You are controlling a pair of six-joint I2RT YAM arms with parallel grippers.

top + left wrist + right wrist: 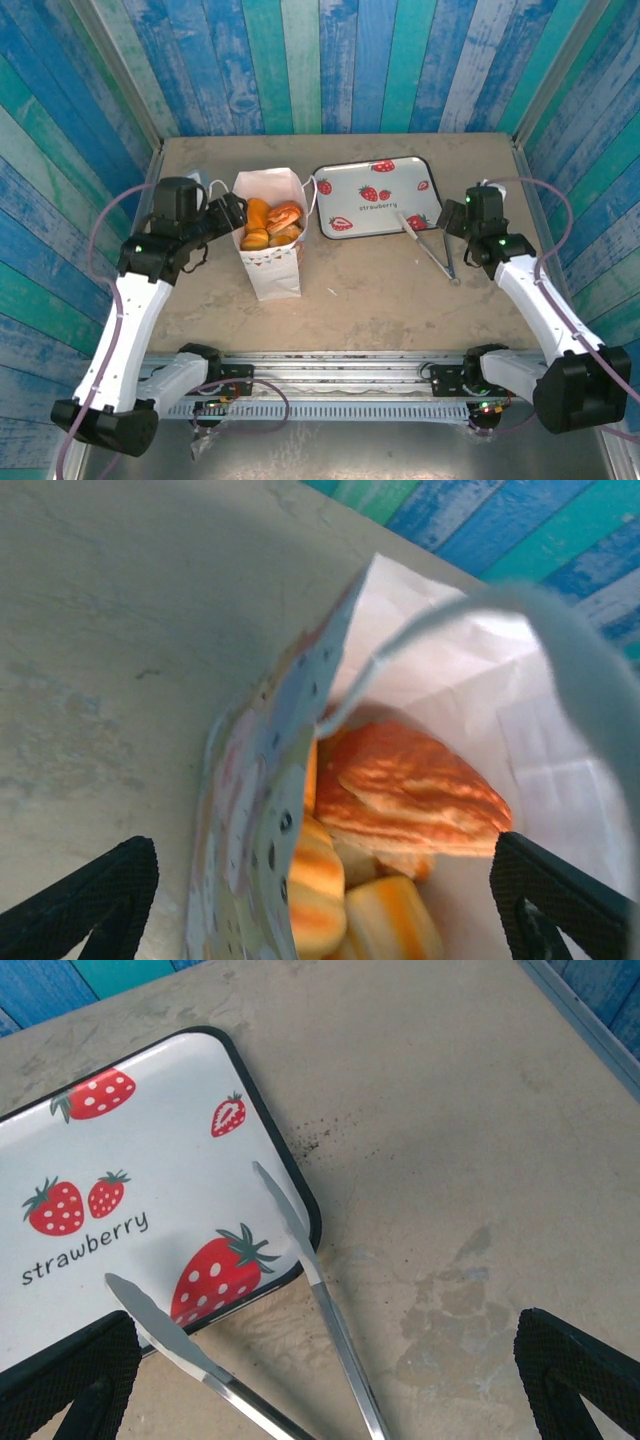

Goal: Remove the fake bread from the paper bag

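Note:
The white paper bag (272,262) stands upright left of centre, its mouth open and several glossy golden-orange fake bread pieces (270,226) inside. My left gripper (233,213) is at the bag's left rim. In the left wrist view it (325,910) is open and straddles the bag's wall (250,820), one finger outside and the other inside beside the bread (410,785). A cord handle (560,650) arcs across the top. My right gripper (455,222) hangs open over the table at the right, holding nothing.
A strawberry-print tray (380,195) lies right of the bag. Metal tongs (432,250) rest with their tips on the tray's near right corner. In the right wrist view the tongs (335,1320) and tray (130,1170) lie under the open right gripper (320,1385).

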